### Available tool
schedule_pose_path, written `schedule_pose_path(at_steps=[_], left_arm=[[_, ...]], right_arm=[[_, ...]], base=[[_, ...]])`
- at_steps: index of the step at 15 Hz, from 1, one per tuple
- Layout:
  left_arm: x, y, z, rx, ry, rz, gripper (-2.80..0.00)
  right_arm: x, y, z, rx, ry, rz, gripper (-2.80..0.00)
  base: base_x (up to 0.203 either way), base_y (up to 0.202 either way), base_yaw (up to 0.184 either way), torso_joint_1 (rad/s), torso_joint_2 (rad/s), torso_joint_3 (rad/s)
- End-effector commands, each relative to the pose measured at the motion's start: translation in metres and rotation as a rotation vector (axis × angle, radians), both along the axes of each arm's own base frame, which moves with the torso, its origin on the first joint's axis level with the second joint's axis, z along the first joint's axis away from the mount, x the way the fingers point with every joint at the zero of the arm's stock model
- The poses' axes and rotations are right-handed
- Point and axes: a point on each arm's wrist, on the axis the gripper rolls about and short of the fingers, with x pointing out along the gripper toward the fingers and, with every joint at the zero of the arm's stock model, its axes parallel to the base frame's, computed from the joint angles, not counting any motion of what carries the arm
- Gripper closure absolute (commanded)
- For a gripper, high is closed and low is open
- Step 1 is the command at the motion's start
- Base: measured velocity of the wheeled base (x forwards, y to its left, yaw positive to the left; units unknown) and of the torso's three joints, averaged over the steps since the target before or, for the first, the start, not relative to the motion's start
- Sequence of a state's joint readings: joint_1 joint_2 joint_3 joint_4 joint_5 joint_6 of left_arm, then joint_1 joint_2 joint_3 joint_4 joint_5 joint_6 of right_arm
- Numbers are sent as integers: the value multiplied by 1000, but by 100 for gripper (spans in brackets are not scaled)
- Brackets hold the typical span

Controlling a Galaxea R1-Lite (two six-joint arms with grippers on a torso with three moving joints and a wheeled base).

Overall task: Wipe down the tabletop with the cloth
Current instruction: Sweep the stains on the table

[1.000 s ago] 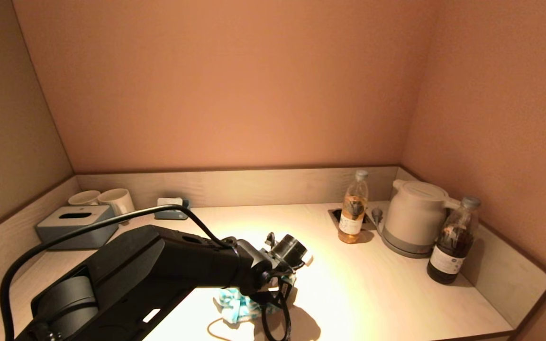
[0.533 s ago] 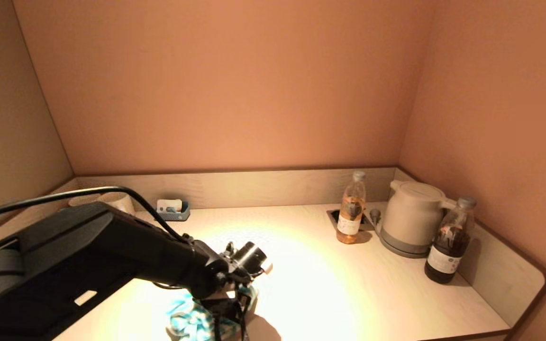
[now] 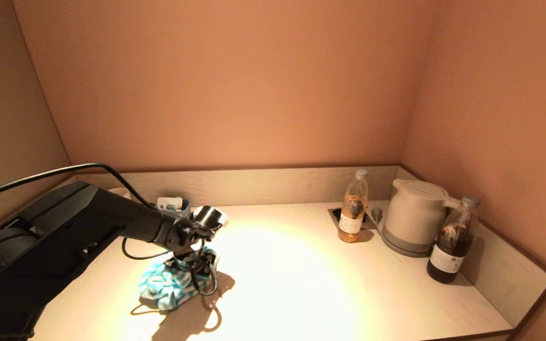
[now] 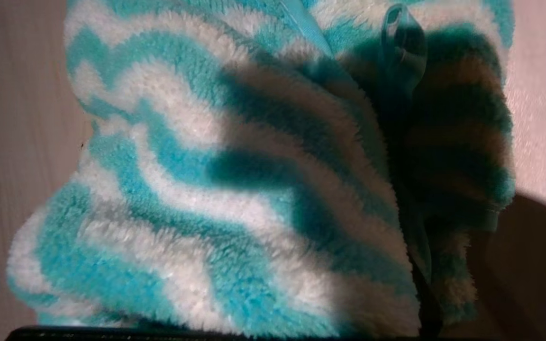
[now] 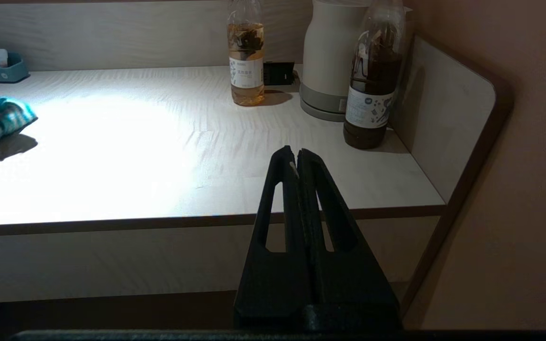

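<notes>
While in contact with the fluffy turquoise-and-white striped cloth (image 3: 171, 285), left end effector (image 3: 192, 267), grip unreadable, has dragged it leftward across the pale wooden tabletop (image 3: 301, 284), right end effector (image 5: 296, 163) pressed together, parked below the edge.

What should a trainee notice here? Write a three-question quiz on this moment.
1. True or false: the right gripper is shut and holds nothing.
2. Where is the cloth? A. at the left gripper; B. beside the kettle; C. hanging off the table.
3. Which stands nearer the table's front edge, the pale bottle or the dark bottle?

Key: 1 true; 2 A; 3 the dark bottle.
</notes>
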State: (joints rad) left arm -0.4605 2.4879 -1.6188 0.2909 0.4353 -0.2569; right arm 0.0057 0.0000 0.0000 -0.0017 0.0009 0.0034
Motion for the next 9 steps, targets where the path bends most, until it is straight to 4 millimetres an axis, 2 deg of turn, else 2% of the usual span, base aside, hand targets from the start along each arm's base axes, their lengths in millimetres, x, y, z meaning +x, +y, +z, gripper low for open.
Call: schedule_pose_path(at_steps=[1, 3, 5, 6, 9], left_arm=[[23, -7, -5, -27, -67, 11, 0], [40, -24, -8, -50, -126, -11, 0], [41, -40, -16, -44, -137, -52, 0], [34, -55, -16, -41, -143, -95, 0], [-7, -119, -9, -56, -160, -256, 0]], right_arm=[[0, 0, 0, 0, 0, 1, 0], [0, 0, 0, 0, 0, 1, 0], [0, 0, 0, 0, 0, 1, 0], [0, 0, 0, 0, 0, 1, 0], [0, 0, 0, 1, 0, 1, 0]], base=[[0, 0, 0, 0, 0, 0], [0, 0, 0, 0, 0, 0], [0, 0, 0, 0, 0, 0], [0, 0, 0, 0, 0, 0], [0, 0, 0, 0, 0, 0]])
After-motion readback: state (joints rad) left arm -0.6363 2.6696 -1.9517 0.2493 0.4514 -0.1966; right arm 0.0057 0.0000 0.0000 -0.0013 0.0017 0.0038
